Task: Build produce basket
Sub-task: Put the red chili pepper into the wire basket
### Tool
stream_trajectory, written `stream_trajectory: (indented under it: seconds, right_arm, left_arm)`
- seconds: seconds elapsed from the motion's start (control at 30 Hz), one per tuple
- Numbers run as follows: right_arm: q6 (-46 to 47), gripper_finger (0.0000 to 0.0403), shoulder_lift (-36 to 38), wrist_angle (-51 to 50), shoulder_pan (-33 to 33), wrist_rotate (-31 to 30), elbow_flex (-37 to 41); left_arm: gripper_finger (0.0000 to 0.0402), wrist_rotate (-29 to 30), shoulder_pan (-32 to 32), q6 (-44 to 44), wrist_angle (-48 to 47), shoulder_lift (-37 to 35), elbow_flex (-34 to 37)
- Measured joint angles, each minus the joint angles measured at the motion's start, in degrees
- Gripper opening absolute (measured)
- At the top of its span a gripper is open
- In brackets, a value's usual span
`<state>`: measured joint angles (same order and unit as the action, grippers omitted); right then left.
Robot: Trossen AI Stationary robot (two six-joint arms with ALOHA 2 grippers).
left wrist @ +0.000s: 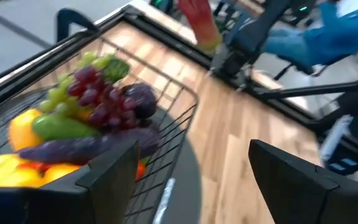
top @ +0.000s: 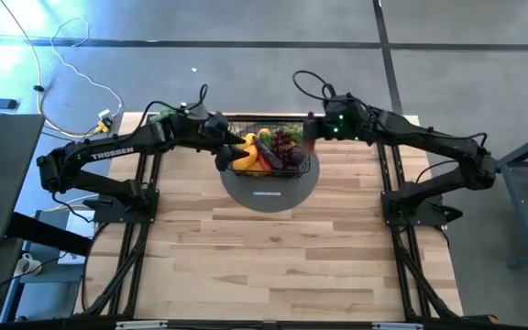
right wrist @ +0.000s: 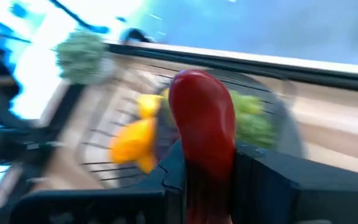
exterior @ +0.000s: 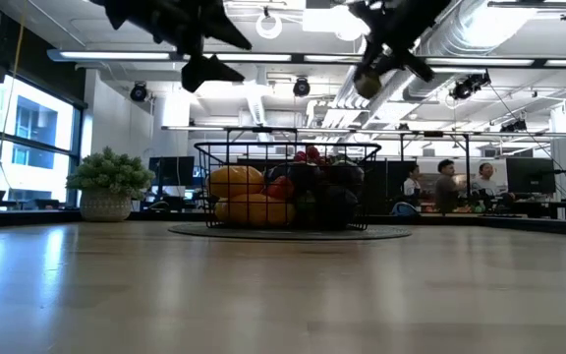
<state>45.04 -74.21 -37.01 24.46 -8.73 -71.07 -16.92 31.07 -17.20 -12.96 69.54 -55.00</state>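
The black wire basket [top: 293, 170] stands on a grey disc at the table's far middle. In it lies produce [left wrist: 86, 118]: yellow and orange fruit, purple and green grapes, a purple eggplant. My left gripper [left wrist: 191, 180] hovers open above the basket's left rim [left wrist: 160, 74] with nothing between its fingers. My right gripper [right wrist: 210, 168] hangs in the air over the basket's far right corner, shut on a red toy fruit [right wrist: 201, 118]. That fruit [left wrist: 197, 25] fades to yellow-green at one end. My right gripper pinches the red fruit's near end [right wrist: 197, 165] between its two fingers. The rest of the fruit sticks out past the fingertips. The fingers slant downward from the table's right toward the basket. The fruit is lifted clear, above the basket.
The grey round disc [top: 269, 197] lies under the basket. A pale green bushy cluster in a pot [exterior: 109, 182] stands at the far left corner. People sit in the room beyond the table [exterior: 447, 182]. Bare wooden tabletop [top: 273, 266] lies on the near side.
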Motion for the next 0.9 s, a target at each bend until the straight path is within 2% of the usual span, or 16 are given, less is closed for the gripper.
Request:
stream_trajectory:
  seconds: [0.3,0.53,0.7,0.9]
  right_arm:
    - [-7.3,0.0041,-0.1,16.9,-8.6,-0.2,0.0]
    - [-14.0,0.0041,-0.2,25.8,-13.2,-0.2,0.0]
    - [-19.4,0.0041,-2.2,32.1,-15.8,0.5,0.0]
    - [-24.7,0.0041,-6.6,35.1,-17.5,1.7,0.0]
  left_arm:
    - [0.0294,-8.2,0.0,-0.7,4.6,0.0,0.0]
    - [0.0294,-15.2,-0.1,-0.7,10.5,0.0,0.0]
    - [0.0294,-14.9,-0.5,2.5,14.4,0.0,0.0]
    - [0.0294,-14.5,-0.7,4.8,14.7,1.5,0.0]
